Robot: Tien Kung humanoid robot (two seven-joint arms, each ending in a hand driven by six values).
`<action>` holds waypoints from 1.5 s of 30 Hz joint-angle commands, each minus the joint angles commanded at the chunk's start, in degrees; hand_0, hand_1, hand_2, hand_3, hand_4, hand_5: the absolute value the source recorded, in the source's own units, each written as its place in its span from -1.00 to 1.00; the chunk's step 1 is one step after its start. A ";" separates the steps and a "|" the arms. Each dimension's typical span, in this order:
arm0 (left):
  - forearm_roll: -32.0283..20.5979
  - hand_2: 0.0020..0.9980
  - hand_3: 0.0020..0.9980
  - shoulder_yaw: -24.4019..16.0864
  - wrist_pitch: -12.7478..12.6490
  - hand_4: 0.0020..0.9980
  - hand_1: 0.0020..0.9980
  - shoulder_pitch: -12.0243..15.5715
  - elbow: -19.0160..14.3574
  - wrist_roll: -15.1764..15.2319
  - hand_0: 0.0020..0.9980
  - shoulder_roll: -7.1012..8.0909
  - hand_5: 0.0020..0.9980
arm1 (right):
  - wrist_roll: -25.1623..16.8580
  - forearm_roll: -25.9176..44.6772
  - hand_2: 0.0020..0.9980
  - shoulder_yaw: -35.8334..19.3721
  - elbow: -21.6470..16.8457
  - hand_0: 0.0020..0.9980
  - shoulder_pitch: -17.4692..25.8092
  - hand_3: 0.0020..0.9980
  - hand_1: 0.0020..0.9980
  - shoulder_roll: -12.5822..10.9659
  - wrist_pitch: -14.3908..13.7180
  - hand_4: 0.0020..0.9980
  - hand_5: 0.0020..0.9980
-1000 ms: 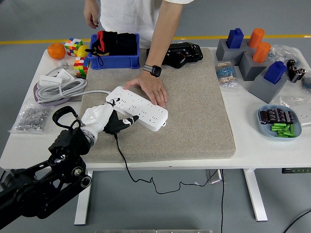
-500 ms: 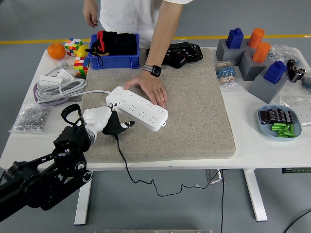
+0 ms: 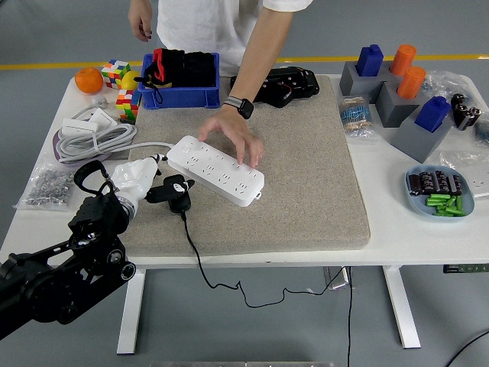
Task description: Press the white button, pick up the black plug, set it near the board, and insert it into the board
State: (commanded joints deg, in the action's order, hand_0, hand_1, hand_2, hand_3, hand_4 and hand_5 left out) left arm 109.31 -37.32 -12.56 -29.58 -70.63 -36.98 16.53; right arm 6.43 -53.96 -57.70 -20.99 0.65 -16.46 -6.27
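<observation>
My left hand (image 3: pixel 136 180) has its fingers loosely around the black plug (image 3: pixel 173 191) just off the white board's (image 3: pixel 215 169) near-left end, sockets up and to the right.

You see a glossy white plastic power strip (image 3: pixel 216 170); matt black plug (image 3: pixel 174 191); rough grey felt-like mat (image 3: pixel 306 168); smooth white table (image 3: pixel 412 229).

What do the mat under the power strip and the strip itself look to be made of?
The grey-beige rectangular mat looks like felt or foam: matte, fuzzy texture, soft rounded edges. The long white power strip appears to be smooth moulded plastic with a slight sheen and crisp socket holes.
</observation>
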 joint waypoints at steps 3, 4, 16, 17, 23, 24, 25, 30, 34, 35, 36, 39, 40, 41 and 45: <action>0.01 0.22 0.59 0.14 0.30 0.74 0.02 -0.16 -0.03 0.00 -0.49 0.20 -0.23 | 0.00 0.01 0.09 -0.13 0.06 0.15 0.06 0.10 0.06 -0.05 -0.02 0.29 -0.26; 0.01 0.22 0.59 0.23 0.55 0.74 0.02 -0.20 -0.06 0.00 -0.49 0.27 -0.23 | 0.01 0.01 0.09 -0.15 0.12 0.15 0.12 0.10 0.06 -0.05 -0.03 0.29 -0.26; 0.44 0.11 0.49 2.32 2.38 0.59 -0.13 -0.84 0.00 0.00 -0.58 1.18 -1.00 | 0.00 0.03 0.09 -0.16 0.10 0.14 0.12 0.10 0.06 -0.05 -0.04 0.29 -0.26; 0.52 0.11 0.49 2.54 2.40 0.59 -0.13 -0.92 -0.03 0.17 -0.58 1.29 -1.00 | 0.01 0.04 0.09 -0.14 0.12 0.14 0.17 0.10 0.06 -0.04 -0.05 0.29 -0.26; 1.19 -0.01 0.34 3.91 2.14 0.42 -0.18 -1.39 0.08 2.17 -0.64 1.84 -1.00 | -0.07 0.03 0.09 -0.17 -0.01 0.14 -0.06 0.10 0.06 -0.22 -0.10 0.29 -0.26; 1.29 -0.01 0.34 4.27 2.00 0.42 -0.18 -1.57 0.14 2.81 -0.64 1.95 -1.00 | -0.11 0.03 0.09 -0.20 -0.09 0.14 -0.18 0.10 0.06 -0.27 -0.11 0.29 -0.26; 1.34 -0.01 0.34 4.49 1.93 0.42 -0.18 -1.69 0.18 3.19 -0.64 2.01 -1.00 | -0.13 0.04 0.09 -0.21 -0.14 0.14 -0.25 0.10 0.06 -0.31 -0.12 0.29 -0.26; 1.38 -0.02 0.34 5.69 1.74 0.39 -0.19 -2.65 0.67 7.08 -0.64 2.41 -1.00 | -0.12 0.09 0.09 -0.09 -0.07 0.14 -0.32 0.10 0.06 -0.33 -0.11 0.29 -0.26; 1.21 -0.05 0.29 6.90 1.78 0.21 -0.20 -3.91 1.18 12.27 -0.64 3.36 -1.00 | -0.07 0.13 0.09 0.10 0.11 0.14 -0.15 0.11 0.06 -0.24 -0.10 0.29 -0.27; 1.09 -0.05 0.29 7.21 1.63 0.21 -0.20 -4.37 1.39 13.91 -0.64 3.72 -1.00 | -0.10 0.15 0.09 0.09 0.08 0.14 -0.15 0.11 0.06 -0.23 -0.11 0.29 -0.27; 1.00 -0.05 0.29 7.46 1.53 0.21 -0.20 -4.78 1.65 15.37 -0.64 4.04 -1.00 | -0.11 0.16 0.09 0.10 0.04 0.14 -0.17 0.11 0.06 -0.23 -0.11 0.29 -0.27; 0.93 -0.07 0.25 7.96 1.35 0.12 -0.19 -5.75 2.39 18.64 -0.61 4.76 -1.00 | -0.13 0.17 0.09 0.14 -0.03 0.14 -0.25 0.11 0.06 -0.25 -0.10 0.29 -0.27; 0.95 -0.07 0.25 8.13 1.23 0.12 -0.19 -6.09 2.69 20.10 -0.61 5.03 -1.00 | -0.14 0.19 0.09 0.16 -0.05 0.14 -0.28 0.11 0.06 -0.26 -0.11 0.29 -0.27; 0.95 -0.07 0.25 8.50 1.04 0.12 -0.19 -6.71 3.29 21.70 -0.61 5.50 -1.00 | -0.14 0.19 0.09 0.24 -0.05 0.14 -0.31 0.11 0.06 -0.32 -0.10 0.29 -0.27; 1.25 -0.07 0.24 8.52 0.91 0.11 -0.16 -7.29 4.45 22.92 -0.59 6.12 -1.00 | -0.14 0.20 0.09 0.27 -0.02 0.14 -0.27 0.10 0.06 -0.42 -0.12 0.29 -0.27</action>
State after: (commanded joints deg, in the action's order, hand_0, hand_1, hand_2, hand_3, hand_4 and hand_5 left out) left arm 110.56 -28.80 -11.64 -36.88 -66.18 -14.05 22.65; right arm 6.29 -53.76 -57.43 -21.01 0.38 -16.87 -6.39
